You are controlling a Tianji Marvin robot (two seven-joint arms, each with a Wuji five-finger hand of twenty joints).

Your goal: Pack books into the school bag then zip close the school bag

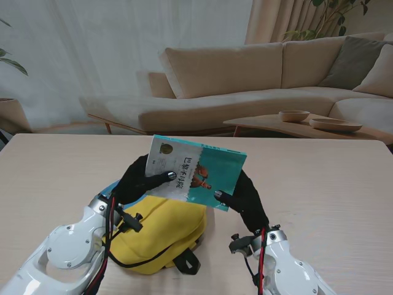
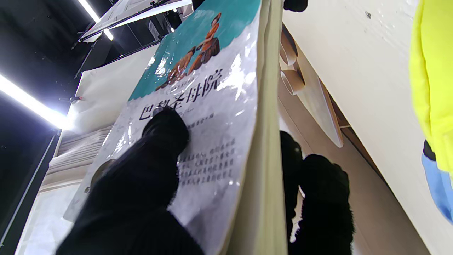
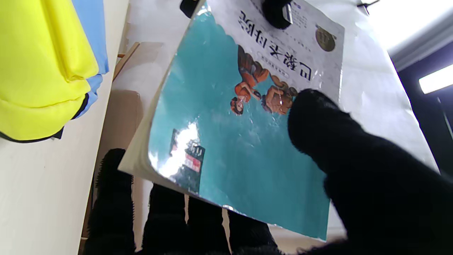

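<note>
A teal and white book (image 1: 196, 172) is held up over the table, tilted, above the far side of the yellow school bag (image 1: 161, 232). My left hand (image 1: 140, 180) is shut on its left end, thumb pressed on the cover (image 2: 198, 117). My right hand (image 1: 244, 200) is closing on its right end, thumb on the teal cover (image 3: 247, 141) and fingers behind it. The bag lies on the wooden table (image 1: 319, 184) between my two arms, with blue fabric (image 1: 113, 187) showing at its left edge. The bag's opening and zip are hidden by the book and hands.
A black strap loop (image 1: 187, 263) sticks out from the bag's near side. Beyond the table stand a beige sofa (image 1: 258, 80) and a low wooden table with two bowls (image 1: 319, 121).
</note>
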